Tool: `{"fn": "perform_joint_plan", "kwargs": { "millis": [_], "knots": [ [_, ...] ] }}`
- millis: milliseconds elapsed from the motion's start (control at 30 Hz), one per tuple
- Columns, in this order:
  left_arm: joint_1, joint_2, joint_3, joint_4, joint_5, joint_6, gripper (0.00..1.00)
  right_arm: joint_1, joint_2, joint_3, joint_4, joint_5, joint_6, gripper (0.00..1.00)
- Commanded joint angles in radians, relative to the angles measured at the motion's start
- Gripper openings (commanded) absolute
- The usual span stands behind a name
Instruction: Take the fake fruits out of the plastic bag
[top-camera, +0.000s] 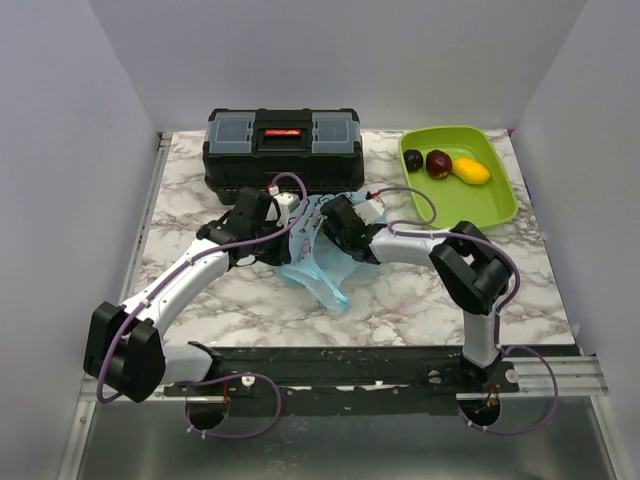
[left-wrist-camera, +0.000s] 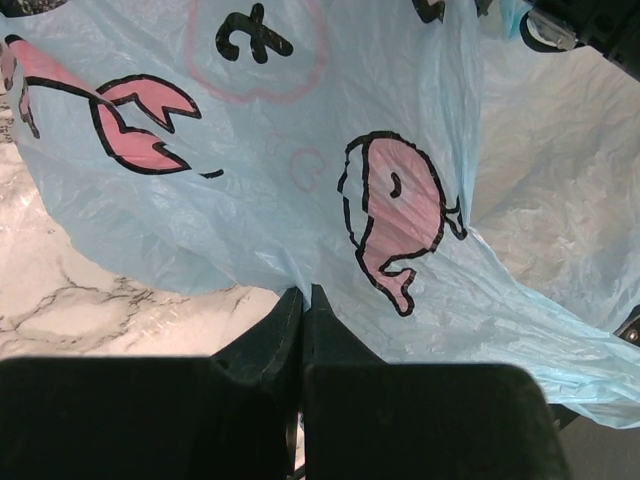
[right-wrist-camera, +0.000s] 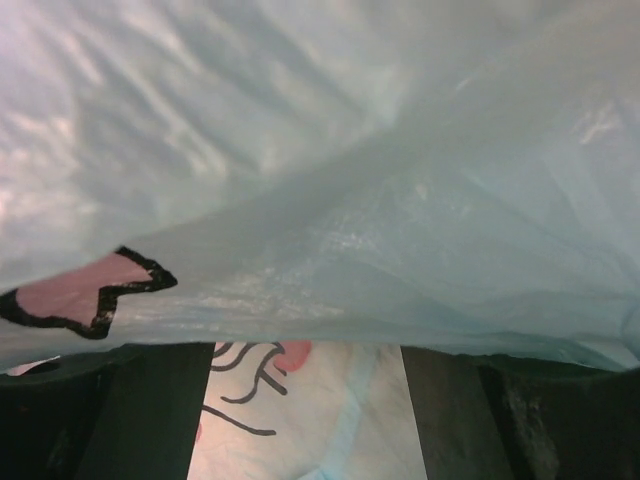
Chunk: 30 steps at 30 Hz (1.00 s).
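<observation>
Pinching the plastic bag (top-camera: 315, 268) on the worktop (top-camera: 400, 305), left fingers (left-wrist-camera: 280, 335) clamp its film, seemingly to prop the mouth open | right fingers (right-wrist-camera: 150, 410) stand wide under the film, gripping nothing visible | three fake fruits (top-camera: 438, 163) lie in the green tray (top-camera: 497, 206) — a fourth is unseen.

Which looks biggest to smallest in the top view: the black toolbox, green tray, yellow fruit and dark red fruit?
1. black toolbox
2. green tray
3. yellow fruit, slightly longer
4. dark red fruit, nearly the same size, so these last two are unsure
</observation>
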Motion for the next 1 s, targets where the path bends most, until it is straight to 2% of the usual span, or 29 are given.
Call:
{"fn": "perform_joint_plan", "kwargs": {
  "millis": [0,100,333,433,567,733,967],
  "knots": [
    [0.003,-0.01,0.013,0.008,0.038,-0.003,0.0,-0.021,0.041,0.033,0.028,0.032,0.005,0.76],
    [0.002,-0.007,0.013,0.008,0.045,-0.005,0.0,-0.029,0.062,0.052,0.036,0.025,0.004,0.79],
    [0.003,-0.007,0.012,0.009,0.044,-0.005,0.0,-0.041,0.134,0.121,0.035,0.01,-0.003,0.79],
    [0.003,-0.007,0.013,0.008,0.041,-0.005,0.0,-0.045,0.152,0.131,0.036,0.001,0.004,0.64],
    [0.0,-0.005,0.013,0.008,0.041,-0.005,0.0,-0.05,0.165,0.127,0.036,-0.001,-0.003,0.59],
    [0.0,-0.004,0.013,0.007,0.035,-0.003,0.0,-0.051,0.14,0.084,0.056,-0.026,-0.022,0.43],
    [0.001,0.001,0.014,0.003,0.023,-0.001,0.0,-0.052,0.002,-0.013,0.102,-0.089,-0.066,0.37]
  ]
}}
